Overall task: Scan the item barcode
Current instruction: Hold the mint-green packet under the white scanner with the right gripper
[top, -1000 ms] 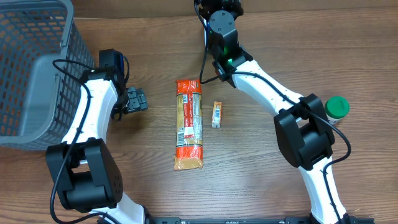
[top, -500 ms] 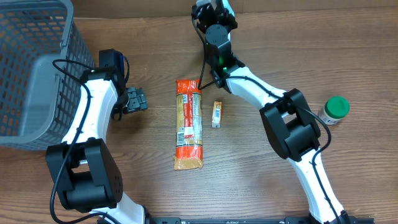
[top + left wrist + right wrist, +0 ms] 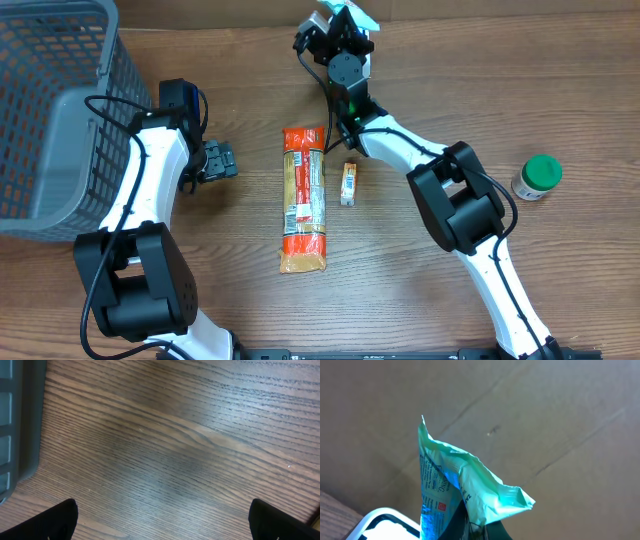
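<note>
Firmly pinched, green packet (image 3: 465, 485) (crumpled) jutting above closed right fingers (image 3: 490, 532), left fingers (image 3: 55, 522) spread wide.

L gripper (image 3: 224, 160) low, jaws wide; R gripper (image 3: 338, 22) raised far back, clamped

There is one wooden table (image 3: 400, 300). I count one grey plastic basket (image 3: 50, 100), one long orange packet (image 3: 304, 198), one small narrow carton (image 3: 349, 184), one small bottle with a green cap (image 3: 537, 177) and one mint-green pouch (image 3: 465, 490). The robot arms are two: left arm (image 3: 150, 195) and right arm (image 3: 410, 148).
</note>
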Available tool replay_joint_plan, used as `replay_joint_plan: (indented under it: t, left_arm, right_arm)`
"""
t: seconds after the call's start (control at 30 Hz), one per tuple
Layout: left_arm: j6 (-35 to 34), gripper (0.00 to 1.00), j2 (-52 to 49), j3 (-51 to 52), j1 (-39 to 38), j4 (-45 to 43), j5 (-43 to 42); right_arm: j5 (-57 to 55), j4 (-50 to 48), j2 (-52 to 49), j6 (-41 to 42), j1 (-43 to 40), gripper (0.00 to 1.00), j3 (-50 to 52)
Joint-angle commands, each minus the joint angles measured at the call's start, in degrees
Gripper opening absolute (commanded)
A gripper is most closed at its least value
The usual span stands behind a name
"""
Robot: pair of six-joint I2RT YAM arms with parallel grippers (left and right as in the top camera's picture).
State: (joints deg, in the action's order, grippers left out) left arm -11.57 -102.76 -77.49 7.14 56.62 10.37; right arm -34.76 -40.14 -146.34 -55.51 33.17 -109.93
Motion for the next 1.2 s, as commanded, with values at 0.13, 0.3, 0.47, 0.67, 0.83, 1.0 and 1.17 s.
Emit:
replay_joint_plan:
  t: [0.13,0.3,0.47,0.67,0.83,1.0,1.17]
  left_arm:
    - [0.85,1.0,1.2,-0.24,-0.02,-0.04,0.55]
    - [0.85,1.0,1.2,-0.24,-0.02,-0.07,0.55]
    - [0.85,1.0,1.2,-0.24,-0.02,-0.07,0.55]
    - [0.85,1.0,1.2,-0.24,-0.02,-0.04,0.55]
    - [0.85,1.0,1.2,-0.24,-0.02,-0.07,0.55]
    - [0.85,1.0,1.2,-0.24,-0.02,-0.04,0.55]
    - [0.87,1.0,1.2,-0.24,-0.02,-0.07,0.55]
  right_arm:
    - [1.49,3.02,0.31,-3.28,1.42,0.04,-1.57]
    - [1.88,4.13,-0.35,-3.3,1.99,0.04,-1.57]
    - [1.88,6.4,-1.33,-4.59,1.99,0.04,-1.57]
    - [2.03,6.86,-1.44,-4.57,2.03,0.03,-1.57]
    - [-1.99,3.3,-1.42,-2.75,2.12,0.03,-1.57]
    - [-9.05,-2.38,0.92,-3.04,2.14,0.03,-1.57]
    - [-11.8,4.48,6.88,-1.86,2.14,0.03,-1.57]
